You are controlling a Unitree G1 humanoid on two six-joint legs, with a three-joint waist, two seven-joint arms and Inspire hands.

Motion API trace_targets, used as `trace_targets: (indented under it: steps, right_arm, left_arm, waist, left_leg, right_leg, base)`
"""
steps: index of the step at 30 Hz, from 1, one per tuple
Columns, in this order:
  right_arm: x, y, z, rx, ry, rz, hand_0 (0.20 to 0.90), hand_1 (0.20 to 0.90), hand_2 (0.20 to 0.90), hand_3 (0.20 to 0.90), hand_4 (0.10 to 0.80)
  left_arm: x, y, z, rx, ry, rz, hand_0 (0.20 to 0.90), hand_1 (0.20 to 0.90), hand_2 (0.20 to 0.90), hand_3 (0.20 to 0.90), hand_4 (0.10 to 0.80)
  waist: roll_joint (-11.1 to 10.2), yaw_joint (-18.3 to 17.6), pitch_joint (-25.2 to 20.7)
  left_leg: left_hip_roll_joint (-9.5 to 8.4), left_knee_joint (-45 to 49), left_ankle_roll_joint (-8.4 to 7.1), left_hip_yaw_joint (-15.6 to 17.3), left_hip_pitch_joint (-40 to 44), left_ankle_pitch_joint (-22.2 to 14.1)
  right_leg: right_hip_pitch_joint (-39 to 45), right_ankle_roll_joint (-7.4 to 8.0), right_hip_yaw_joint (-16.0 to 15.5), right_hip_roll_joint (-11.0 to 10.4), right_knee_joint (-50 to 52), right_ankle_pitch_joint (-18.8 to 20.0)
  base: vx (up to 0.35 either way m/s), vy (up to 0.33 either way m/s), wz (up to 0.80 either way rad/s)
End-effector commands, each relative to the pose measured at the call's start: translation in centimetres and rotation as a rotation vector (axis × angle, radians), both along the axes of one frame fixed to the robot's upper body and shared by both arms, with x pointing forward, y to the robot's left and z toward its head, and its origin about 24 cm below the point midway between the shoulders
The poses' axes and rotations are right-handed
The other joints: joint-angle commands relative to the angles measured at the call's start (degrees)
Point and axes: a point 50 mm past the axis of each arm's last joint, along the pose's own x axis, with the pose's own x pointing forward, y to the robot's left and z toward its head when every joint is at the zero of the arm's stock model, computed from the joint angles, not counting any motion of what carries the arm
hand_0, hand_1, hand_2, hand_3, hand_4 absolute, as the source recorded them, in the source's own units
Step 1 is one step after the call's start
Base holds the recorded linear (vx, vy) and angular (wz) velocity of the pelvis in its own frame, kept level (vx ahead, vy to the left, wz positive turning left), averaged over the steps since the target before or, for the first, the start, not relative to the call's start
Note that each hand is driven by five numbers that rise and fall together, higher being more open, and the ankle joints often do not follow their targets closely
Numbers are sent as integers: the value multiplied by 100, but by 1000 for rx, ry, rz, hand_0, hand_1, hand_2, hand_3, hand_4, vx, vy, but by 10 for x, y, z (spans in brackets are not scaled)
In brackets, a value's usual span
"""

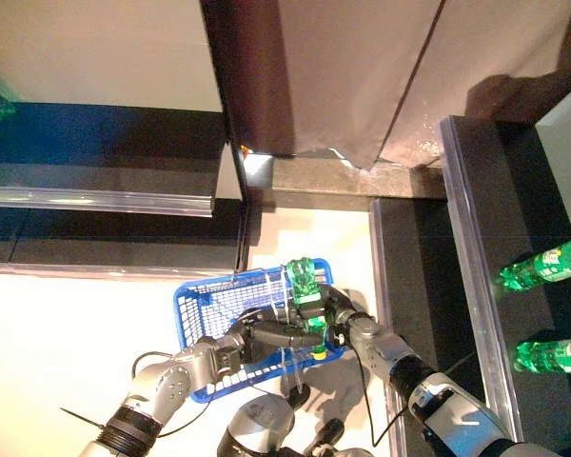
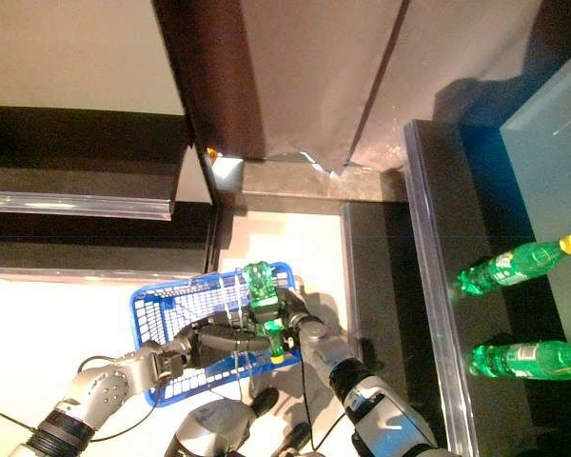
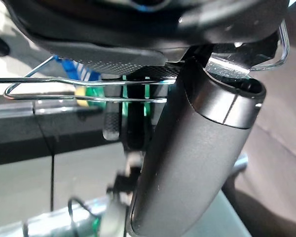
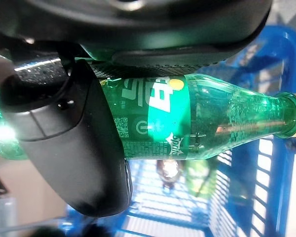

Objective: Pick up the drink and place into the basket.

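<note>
My right hand (image 1: 341, 314) is shut on a green drink bottle (image 1: 306, 293) with a yellow cap and holds it over the right end of the blue basket (image 1: 214, 303). In the right wrist view the thumb (image 4: 74, 143) wraps across the bottle (image 4: 212, 116) with the blue basket's mesh (image 4: 266, 163) below it. My left hand (image 1: 257, 338) is shut on the basket's thin wire handles (image 3: 79, 91) and holds the blue basket up in front of me, above the pale floor.
Two more green bottles (image 2: 514, 267) (image 2: 528, 360) stand on a dark shelf at the right, behind a clear rail (image 2: 436, 286). A dark shelf with a clear front edge (image 1: 95, 195) runs along the left. A brown panel (image 1: 324, 67) stands at the back.
</note>
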Motion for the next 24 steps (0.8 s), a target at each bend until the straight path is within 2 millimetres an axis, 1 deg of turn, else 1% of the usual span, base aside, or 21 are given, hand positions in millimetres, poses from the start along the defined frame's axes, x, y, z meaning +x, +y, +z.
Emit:
trace_targets:
  steps: [1,3,6,10,11,12,13,14,19,24]
  right_arm:
    - [2,50,13,-2,-87,151,300,300,300,200,100]
    - [2,49,9,-39,-76,157,300,300,300,200,100]
    - [0,49,7,-56,-61,157,300,300,300,200,100]
    - [-1,44,2,-89,-32,135,300,300,300,200,100]
    - [-1,42,1,-91,-25,125,434,434,434,356,256]
    - [-1,42,0,-84,-18,117,547,547,547,488,388]
    - [-2,41,0,-80,-13,109,813,813,813,798,698]
    - [-2,41,-1,-74,-6,91,900,900,900,900,800]
    - [-1,39,-1,-65,5,50,900,900,900,900,800]
    - [-1,40,0,-76,13,57,900,900,900,900,800]
  left_arm:
    - [-36,-99,111,-764,-342,-452,300,300,300,200,100]
    - [-39,-105,114,-782,-336,-461,300,300,300,200,100]
    - [-42,-111,116,-814,-313,-472,300,300,300,200,100]
    - [-47,-116,117,-846,-280,-497,300,300,300,200,100]
    - [-49,-118,117,-853,-268,-505,300,300,300,200,100]
    - [-50,-119,117,-858,-257,-512,300,300,300,200,100]
    - [-51,-120,117,-859,-251,-515,300,300,300,200,100]
    - [-53,-121,116,-857,-246,-517,300,300,300,200,100]
    - [-53,-124,112,-857,-229,-489,300,300,300,200,100]
    - [-49,-122,110,-847,-233,-452,300,300,300,200,100]
  waist:
    - [99,247,-1635]
    - [83,280,-1653]
    - [85,297,-1679]
    - [53,323,-1710]
    - [47,326,-1719]
    - [39,325,-1729]
    - [27,323,-1738]
    - [18,319,-1752]
    - [24,264,-1816]
    - [22,220,-1852]
  left_leg:
    - [576,10,-207,568,-237,-359]
    - [570,8,-219,530,-236,-357]
    - [559,9,-221,494,-239,-353]
    - [543,30,-231,459,-267,-341]
    - [542,26,-228,447,-263,-338]
    - [542,19,-230,441,-257,-336]
    - [541,7,-230,435,-252,-332]
    - [538,-1,-231,431,-247,-326]
    - [539,-46,-231,447,-200,-307]
    - [554,-66,-229,502,-167,-300]
  right_leg:
    - [-200,-154,-160,3,339,130]
    - [-173,-163,-196,4,325,123]
    - [-154,-170,-232,0,328,109]
    - [-135,-168,-300,-18,351,96]
    - [-128,-167,-308,-19,357,93]
    - [-120,-166,-314,-16,352,92]
    - [-116,-163,-322,-15,347,96]
    - [-110,-162,-323,-12,340,101]
    - [-77,-150,-291,-6,304,122]
    - [-67,-136,-230,-7,267,154]
  base:
    - [24,-1,9]
    - [18,12,8]
    - [8,19,2]
    - [8,2,6]
    - [31,6,59]
    - [30,3,65]
    - [31,2,57]
    - [33,5,13]
    - [31,20,4]
    - [11,12,0]
